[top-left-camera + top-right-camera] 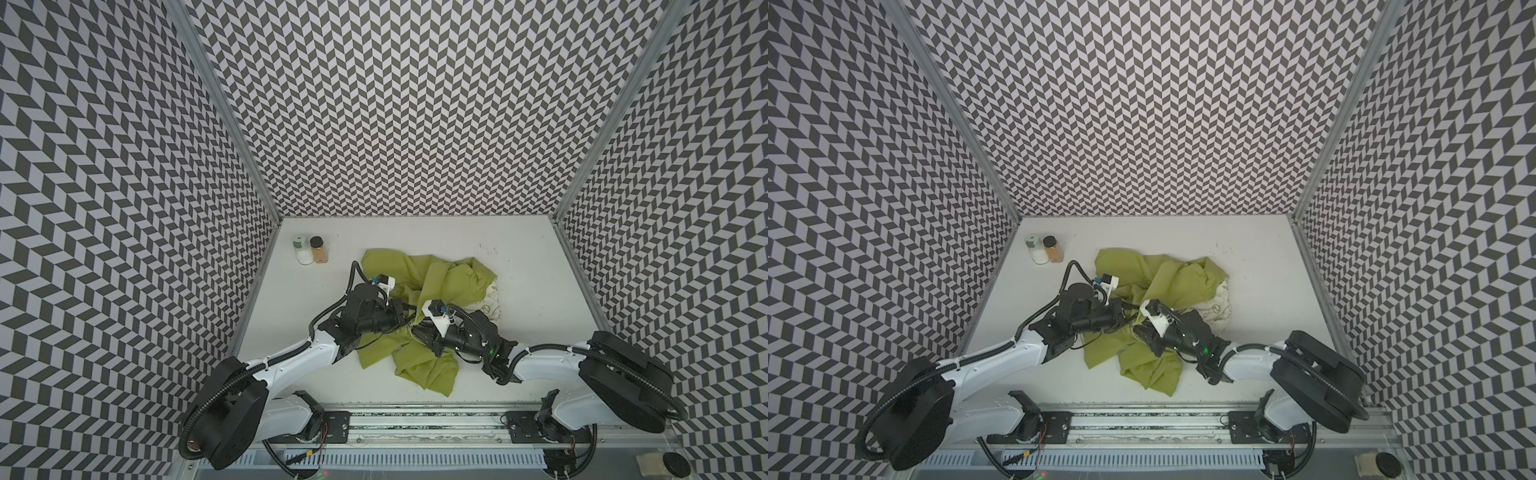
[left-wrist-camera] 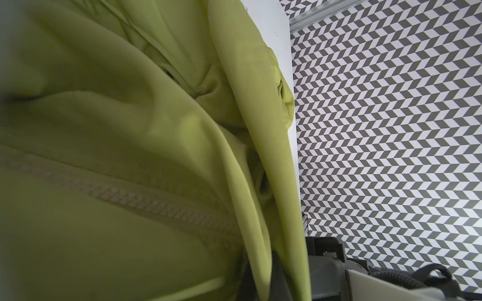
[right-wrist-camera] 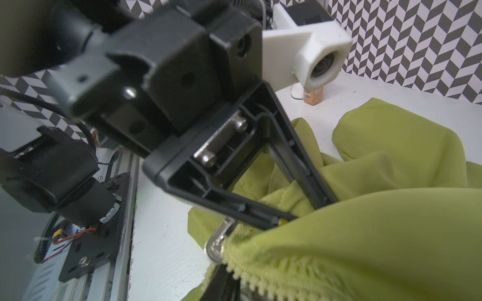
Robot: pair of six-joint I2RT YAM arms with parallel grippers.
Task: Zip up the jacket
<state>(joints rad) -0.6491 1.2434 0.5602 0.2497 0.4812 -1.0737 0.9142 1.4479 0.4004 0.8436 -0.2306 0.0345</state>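
Far left at the back, you've got a white jar (image 1: 302, 251) and a brown jar (image 1: 319, 252), well apart from the jacket (image 1: 451, 277), which lies crumpled mid-table (image 1: 540, 299). The left gripper (image 1: 409, 320) comes in from the left, with its fingers (image 3: 300, 161) pinched together on a jacket fold near the zipper (image 3: 260, 277). The metal zipper pull (image 3: 221, 234) is just beside them. The right gripper (image 1: 419, 332) faces it from the right. Its tips are buried in fabric, so you can't tell how wide they are.
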